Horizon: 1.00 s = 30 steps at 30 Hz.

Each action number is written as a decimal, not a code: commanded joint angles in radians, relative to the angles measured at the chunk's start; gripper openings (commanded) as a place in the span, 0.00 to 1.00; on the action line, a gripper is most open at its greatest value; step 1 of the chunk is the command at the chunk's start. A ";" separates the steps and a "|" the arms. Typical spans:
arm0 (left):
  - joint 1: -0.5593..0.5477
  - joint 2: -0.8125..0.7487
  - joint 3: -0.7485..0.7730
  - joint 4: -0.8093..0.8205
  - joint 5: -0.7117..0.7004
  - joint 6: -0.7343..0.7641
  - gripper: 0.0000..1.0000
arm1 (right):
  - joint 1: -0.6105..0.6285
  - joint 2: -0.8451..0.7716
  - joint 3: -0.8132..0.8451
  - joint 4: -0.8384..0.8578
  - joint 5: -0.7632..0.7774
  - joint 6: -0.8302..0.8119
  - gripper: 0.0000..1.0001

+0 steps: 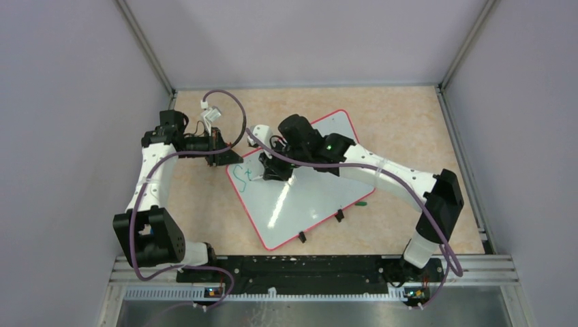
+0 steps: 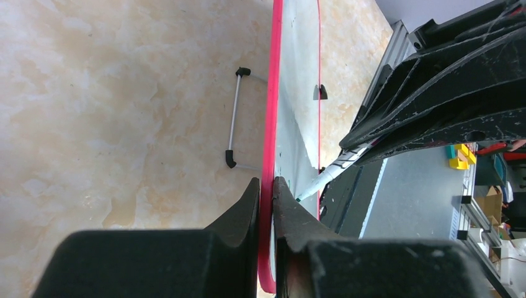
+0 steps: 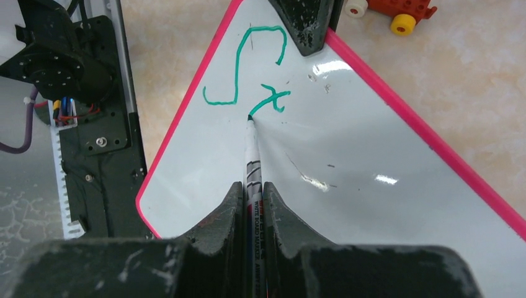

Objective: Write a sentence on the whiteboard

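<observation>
On whiteboard (image 3: 347, 161) only green "St" (image 3: 254, 74) written; right fingers (image 3: 250, 205) clamp marker (image 3: 252, 155), left fingers (image 2: 265, 205) pinch rim, hiding board corner.

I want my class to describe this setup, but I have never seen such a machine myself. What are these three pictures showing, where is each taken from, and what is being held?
These are two robot arms bolted at the near edge of a table. The overhead picture looks down on both; the other two come from cameras on each wrist, looking along that arm's own jaws. On the table lies the whiteboard, white with a red-pink rim. The left gripper has its jaws shut on the board's rim, steadying it. The right gripper is shut on a whiteboard marker, its green tip touching the board. The sentence so far reads only "St". Small toy blocks lie beyond the board.
</observation>
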 commanded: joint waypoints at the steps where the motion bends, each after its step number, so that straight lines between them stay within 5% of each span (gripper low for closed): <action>1: -0.009 -0.023 -0.012 0.016 -0.016 0.003 0.00 | 0.006 -0.048 -0.034 0.005 0.026 -0.004 0.00; 30: -0.010 -0.037 -0.023 0.024 -0.023 0.000 0.00 | -0.028 -0.130 0.002 -0.013 -0.012 -0.016 0.00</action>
